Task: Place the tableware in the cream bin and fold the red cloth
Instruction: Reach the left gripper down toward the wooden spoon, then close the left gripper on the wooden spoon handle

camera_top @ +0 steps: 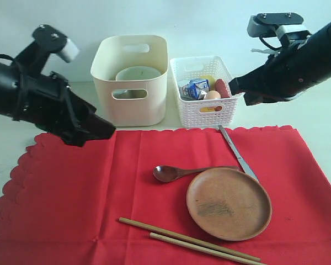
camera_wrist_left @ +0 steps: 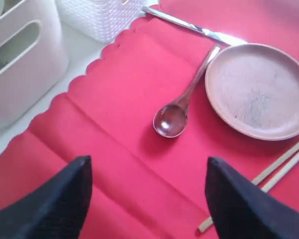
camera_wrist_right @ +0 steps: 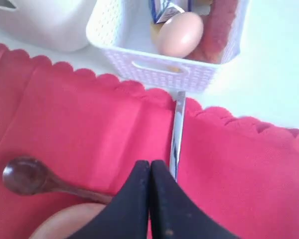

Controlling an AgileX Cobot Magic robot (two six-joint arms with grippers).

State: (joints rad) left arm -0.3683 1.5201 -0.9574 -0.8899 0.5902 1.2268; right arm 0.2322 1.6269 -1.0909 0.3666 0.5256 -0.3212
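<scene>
The red cloth lies spread flat over the table. On it rest a dark wooden spoon, a round brown plate, a metal knife and two chopsticks. The cream bin stands behind the cloth with a white bowl inside. My left gripper hovers open and empty over the cloth's left part, short of the spoon. My right gripper is shut and empty, above the knife near the cloth's far edge.
A white lattice basket beside the bin holds an egg, a sausage and a small carton. The knife's handle reaches to the basket's front wall. Bare white table surrounds the cloth at the back and right.
</scene>
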